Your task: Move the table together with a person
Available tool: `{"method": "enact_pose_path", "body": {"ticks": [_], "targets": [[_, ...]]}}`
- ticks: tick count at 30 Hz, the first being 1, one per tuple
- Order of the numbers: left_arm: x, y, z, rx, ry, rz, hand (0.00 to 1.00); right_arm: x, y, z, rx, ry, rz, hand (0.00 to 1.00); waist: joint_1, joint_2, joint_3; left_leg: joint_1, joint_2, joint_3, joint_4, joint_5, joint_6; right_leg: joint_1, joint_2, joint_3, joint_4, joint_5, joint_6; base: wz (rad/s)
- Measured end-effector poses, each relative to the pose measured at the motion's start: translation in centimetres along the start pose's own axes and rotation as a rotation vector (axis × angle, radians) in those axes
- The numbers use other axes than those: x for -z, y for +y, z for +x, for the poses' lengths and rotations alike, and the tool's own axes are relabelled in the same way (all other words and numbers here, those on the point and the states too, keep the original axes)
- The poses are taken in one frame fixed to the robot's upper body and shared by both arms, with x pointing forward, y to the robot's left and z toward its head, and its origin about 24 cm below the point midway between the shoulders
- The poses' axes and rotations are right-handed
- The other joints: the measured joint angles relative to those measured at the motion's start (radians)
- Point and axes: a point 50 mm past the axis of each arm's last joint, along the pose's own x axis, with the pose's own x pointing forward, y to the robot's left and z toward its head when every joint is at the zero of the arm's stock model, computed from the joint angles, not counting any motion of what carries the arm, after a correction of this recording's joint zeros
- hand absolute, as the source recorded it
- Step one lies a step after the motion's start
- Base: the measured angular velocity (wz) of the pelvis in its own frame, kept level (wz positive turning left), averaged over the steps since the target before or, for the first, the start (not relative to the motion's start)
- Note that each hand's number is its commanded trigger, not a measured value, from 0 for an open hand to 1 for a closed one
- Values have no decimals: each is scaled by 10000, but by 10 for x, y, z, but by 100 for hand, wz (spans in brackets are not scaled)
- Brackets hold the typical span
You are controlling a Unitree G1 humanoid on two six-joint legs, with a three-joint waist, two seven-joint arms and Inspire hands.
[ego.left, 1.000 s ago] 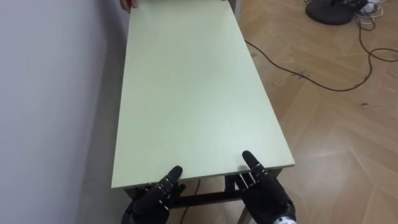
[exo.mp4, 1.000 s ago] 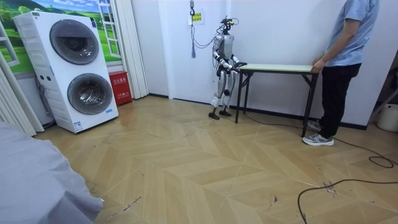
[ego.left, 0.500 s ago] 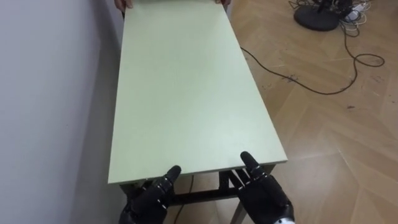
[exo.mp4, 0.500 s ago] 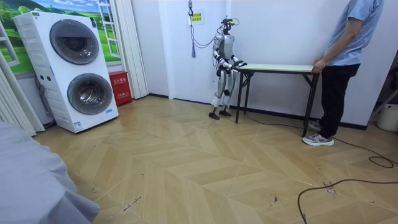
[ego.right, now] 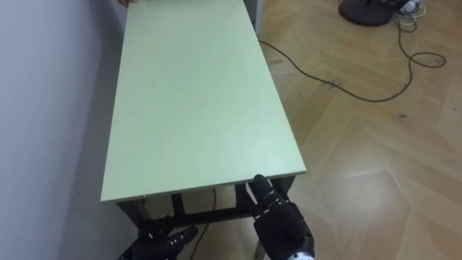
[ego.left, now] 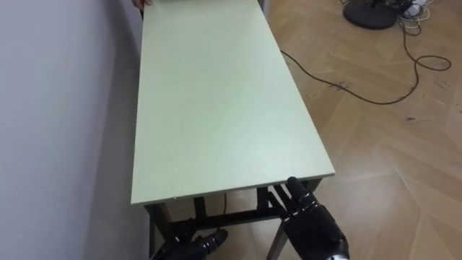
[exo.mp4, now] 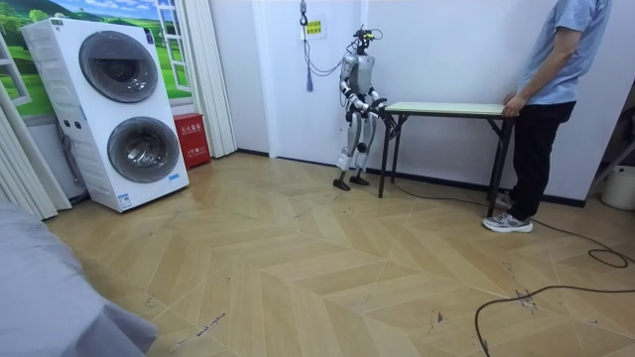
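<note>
Though raised with fingers straight toward the near end of table (ego.left: pixel 216 94), grasps nothing with right hand (ego.left: pixel 312 225): tips up at the dark frame just under the near right corner, touching or merely close impossible to tell. Lower and to the left of that, left hand (ego.left: pixel 189 247), down beneath the near edge, fingers loosely extended, nothing held, clear of the pale green top.

Ahead of both hands, bare tabletop running straight away, its long side close along wall (ego.left: pixel 58 108) to the left of the left hand. Beyond, at the far end, person (exo.mp4: pixel 551 89) standing opposite the robot with hands on the far edge, as seen in the room view. To the right of the right hand, wooden floor with dark cable (ego.left: pixel 375 94) snaking across it, running under the table and close by its legs.

Judged as the letting-go step, after both hands had been at the near edge, table apparently standing on all its legs.

Next move, by that reading: bring right hand down off the near edge too, both hands leaving the table standing. Worth watching: wall tight on the left and cable on the floor to the right.
</note>
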Motion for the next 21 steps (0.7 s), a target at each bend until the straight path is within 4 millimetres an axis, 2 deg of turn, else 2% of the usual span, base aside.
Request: {"method": "enact_pose_path", "body": {"ticks": [4,7,14,21], "targets": [[9,20,-4,-759,497,51,0,4,-11,-5,311,204,-141,0,-34,-132,-25,32,0,-24,-19,-4,-5,31,2,-29,3,0,0,1],[13,32,-8,-1209,811,339,0,6,-20,-9,731,418,-402,0,-34,-217,-5,25,-1,-43,-21,-6,-7,31,4,-28,0,5,-6,1],[13,45,-13,-1746,661,339,0,4,-42,-20,1769,635,-902,0,-62,-183,-21,38,-1,-53,-25,-6,-5,30,21,99,-30,16,-24,0],[19,64,-19,-2590,844,345,0,3,-80,-48,3667,966,-1250,0,-17,-154,-36,47,4,-49,-46,-13,-19,21,26,101,-56,15,-23,-2]]}}
